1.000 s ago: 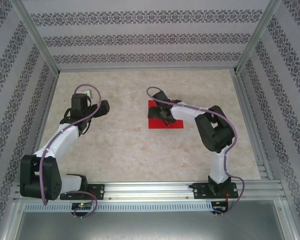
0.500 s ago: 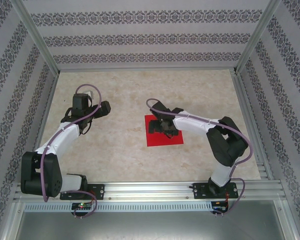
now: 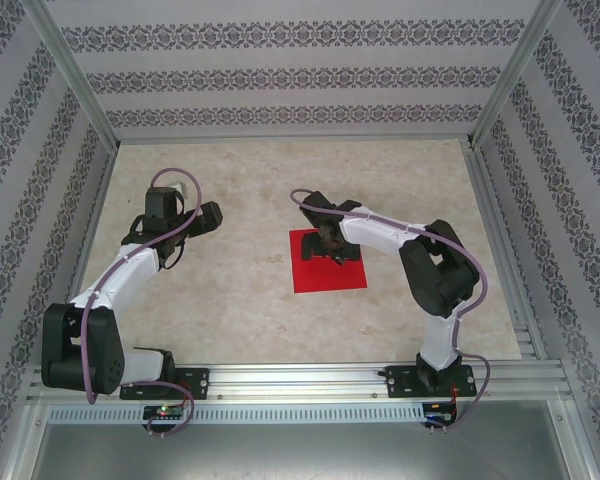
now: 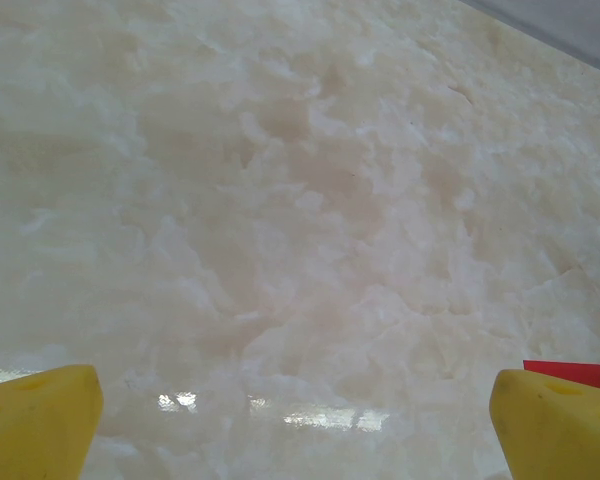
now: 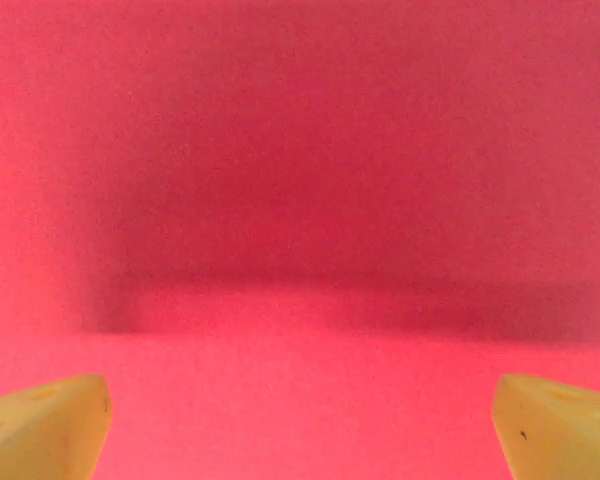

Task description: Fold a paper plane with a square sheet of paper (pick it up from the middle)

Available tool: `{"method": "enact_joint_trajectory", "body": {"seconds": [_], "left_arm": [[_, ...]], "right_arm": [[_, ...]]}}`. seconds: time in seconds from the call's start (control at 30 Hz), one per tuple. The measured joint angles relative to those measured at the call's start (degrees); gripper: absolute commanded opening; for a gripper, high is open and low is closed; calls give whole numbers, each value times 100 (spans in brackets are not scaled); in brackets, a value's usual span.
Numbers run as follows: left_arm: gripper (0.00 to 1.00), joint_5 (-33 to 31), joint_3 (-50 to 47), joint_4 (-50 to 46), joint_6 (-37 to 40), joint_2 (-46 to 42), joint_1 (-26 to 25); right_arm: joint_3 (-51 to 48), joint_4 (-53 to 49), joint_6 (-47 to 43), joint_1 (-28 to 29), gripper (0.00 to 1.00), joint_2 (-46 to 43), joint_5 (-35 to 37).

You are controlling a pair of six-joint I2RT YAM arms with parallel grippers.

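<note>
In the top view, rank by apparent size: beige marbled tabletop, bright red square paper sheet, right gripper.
1. Beige marbled tabletop
2. bright red square paper sheet
3. right gripper, smallest, though nearer the camera

- The left arm (image 3: 115, 280) and the right arm (image 3: 380, 232) share one build: smooth white link shells set between bulky black joint housings.
- A lilac cable (image 3: 172, 173) runs along each arm in loose loops.
- Each arm stands on a flat black base plate (image 3: 165, 378).
- The left jaws end in blunt, wedge-shaped yellow pads (image 4: 35, 420).
- The right jaws carry matching yellow pads (image 5: 40, 425), which are flecked with tiny dark specks.
</note>
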Motion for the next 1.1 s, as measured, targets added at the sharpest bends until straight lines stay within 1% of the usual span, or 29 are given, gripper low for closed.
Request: {"method": "enact_joint_trajectory", "body": {"seconds": [0.17,0.4,0.57,1.1], "left_arm": [[100,24,0,-2,0,11,0],[100,107,0,-4,0,87,0],[100,127,0,-15,-2,103,0],[100,129,0,-90,-85,103,0]], "right_arm": [[243,-37,-72,0,98,234,0],[271,-17,-79,-11,98,496,22],[267,9,-79,-15,98,509,24],[-17,369,-37,-26,91,385,48]]}}
